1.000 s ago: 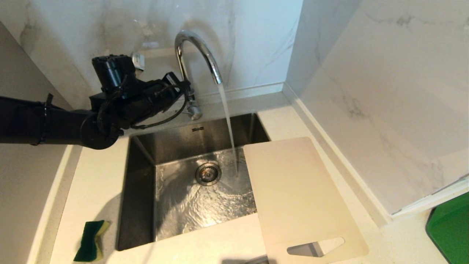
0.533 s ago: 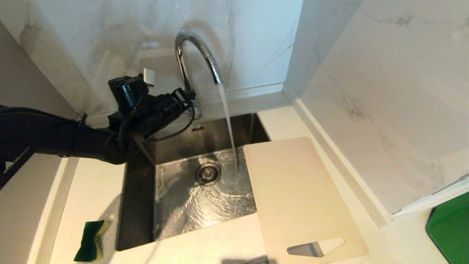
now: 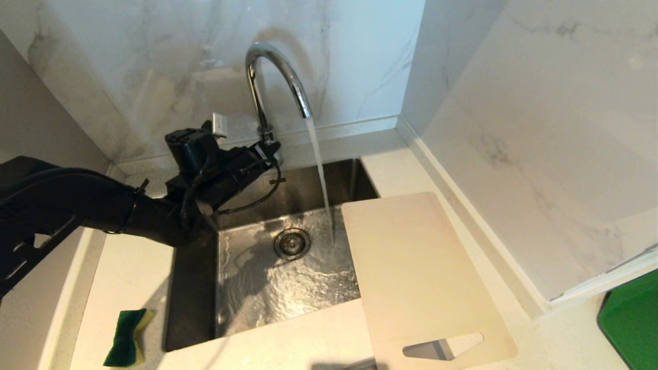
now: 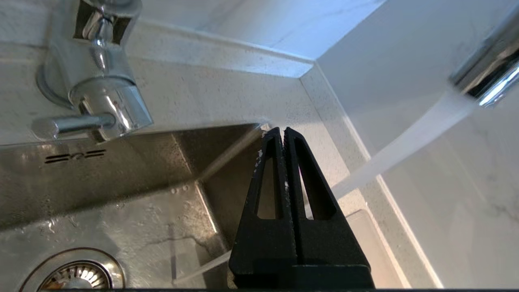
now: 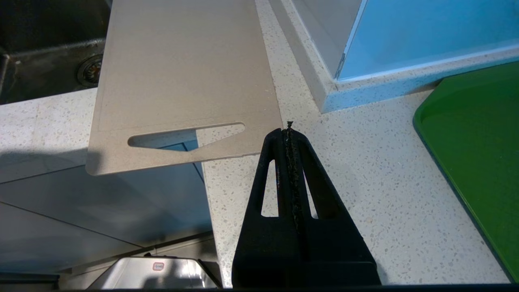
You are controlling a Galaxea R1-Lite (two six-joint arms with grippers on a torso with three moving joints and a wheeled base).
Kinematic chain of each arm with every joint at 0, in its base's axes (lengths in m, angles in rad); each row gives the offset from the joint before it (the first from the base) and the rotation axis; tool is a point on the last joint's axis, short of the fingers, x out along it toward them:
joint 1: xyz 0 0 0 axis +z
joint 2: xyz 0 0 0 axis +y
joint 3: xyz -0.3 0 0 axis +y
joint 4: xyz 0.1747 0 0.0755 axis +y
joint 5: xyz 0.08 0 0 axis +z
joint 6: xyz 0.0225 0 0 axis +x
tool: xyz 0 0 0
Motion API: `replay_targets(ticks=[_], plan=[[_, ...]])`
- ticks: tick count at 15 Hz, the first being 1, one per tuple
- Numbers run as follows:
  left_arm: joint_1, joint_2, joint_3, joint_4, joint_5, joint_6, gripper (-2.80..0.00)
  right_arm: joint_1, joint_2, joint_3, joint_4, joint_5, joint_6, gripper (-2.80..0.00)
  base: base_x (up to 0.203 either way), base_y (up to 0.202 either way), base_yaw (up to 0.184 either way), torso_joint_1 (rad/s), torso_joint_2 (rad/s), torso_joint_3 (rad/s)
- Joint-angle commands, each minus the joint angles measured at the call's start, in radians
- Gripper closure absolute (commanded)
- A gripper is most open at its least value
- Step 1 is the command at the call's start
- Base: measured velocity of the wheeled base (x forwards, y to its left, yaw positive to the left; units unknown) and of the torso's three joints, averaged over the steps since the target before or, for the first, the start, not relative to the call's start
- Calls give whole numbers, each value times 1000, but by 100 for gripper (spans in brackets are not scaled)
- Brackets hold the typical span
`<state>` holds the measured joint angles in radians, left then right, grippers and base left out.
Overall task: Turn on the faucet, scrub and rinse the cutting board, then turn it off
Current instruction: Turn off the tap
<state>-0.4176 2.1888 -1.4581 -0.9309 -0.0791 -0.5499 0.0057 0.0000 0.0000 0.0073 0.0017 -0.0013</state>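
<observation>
Head view: water is seen running from the faucet (image 3: 272,77) into the sink (image 3: 195,288). The left gripper (image 3: 267,150) is held just beside the faucet base, fingers pressed together, nothing grasped. The cutting board (image 3: 411,272) is laid flat across the sink's right edge and the counter (image 3: 128,267). A green-yellow sponge (image 3: 126,336) is noted left of the sink. The right gripper (image 5: 287,132) is clenched empty above the counter, near the board's handle slot.

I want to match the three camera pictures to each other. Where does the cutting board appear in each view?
Head view: the cutting board lies at lower right, bridging the sink's right edge and the counter, handle slot nearest the camera.
Left wrist view: only a pale corner shows beside the shut left gripper.
Right wrist view: it fills the upper left.
Shared landmark: the sink drain.
</observation>
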Motion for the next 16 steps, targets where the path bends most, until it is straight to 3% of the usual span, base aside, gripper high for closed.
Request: replay_targets(ticks=[1,16], plan=[[-1,27,2,-16,-1,-4,0,0,0,1,0,0,0,0,0,0,0,0,0,0],[15,135,-32,-66,-5,-13,0,0,0,0,0,0,0,0,0,0,0,0,0,0]])
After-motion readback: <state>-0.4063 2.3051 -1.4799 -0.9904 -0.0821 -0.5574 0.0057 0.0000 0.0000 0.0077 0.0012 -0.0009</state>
